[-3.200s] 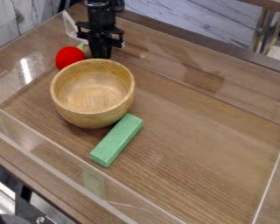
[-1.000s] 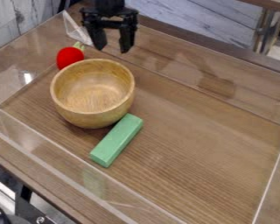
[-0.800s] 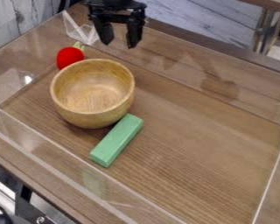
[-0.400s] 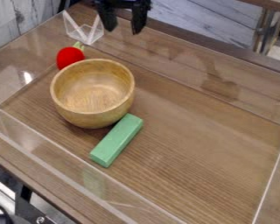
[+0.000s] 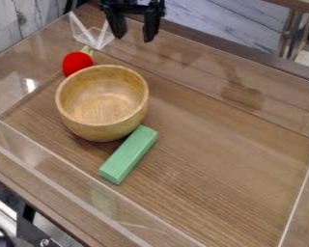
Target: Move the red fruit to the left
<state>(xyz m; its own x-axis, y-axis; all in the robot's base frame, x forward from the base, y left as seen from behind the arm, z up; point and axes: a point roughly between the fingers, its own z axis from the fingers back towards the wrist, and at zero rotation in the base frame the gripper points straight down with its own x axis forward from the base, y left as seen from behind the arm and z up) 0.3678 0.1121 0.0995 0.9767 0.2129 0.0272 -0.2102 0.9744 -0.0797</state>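
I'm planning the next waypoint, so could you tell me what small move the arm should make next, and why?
Probably none toward the fruit; I would simply lift the pincer clear. It hangs open and empty above the table's far edge, while the red fruit rests on the table, free of it, just beyond the wooden bowl on its left. The placement looks finished, though how far left was intended is unclear.
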